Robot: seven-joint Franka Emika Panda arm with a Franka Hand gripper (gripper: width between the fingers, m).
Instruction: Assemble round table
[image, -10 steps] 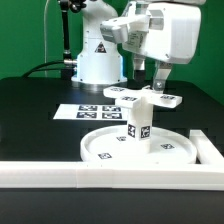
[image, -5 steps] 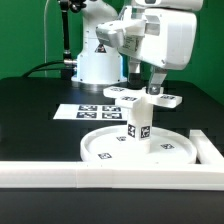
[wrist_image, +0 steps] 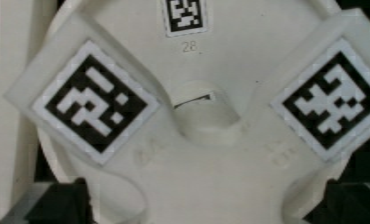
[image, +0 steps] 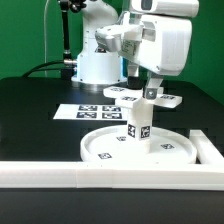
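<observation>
White, glossy arm [image: 100, 45] of rounded, bulging segments, rising from a broad bell-shaped base [image: 97, 68]. Small black triangular mark on the base's front. Black cable [image: 66, 35] running down beside the base on the exterior view's left. Large boxy white wrist housing [image: 165, 40] with softly rounded corners and a grey band along its top edge. Darker grey block with black detail beneath it, ending in the gripper [image: 151, 89] with slim dark fingers [image: 156, 86].

Green wall [image: 25, 30]; black table [image: 35, 115]
</observation>
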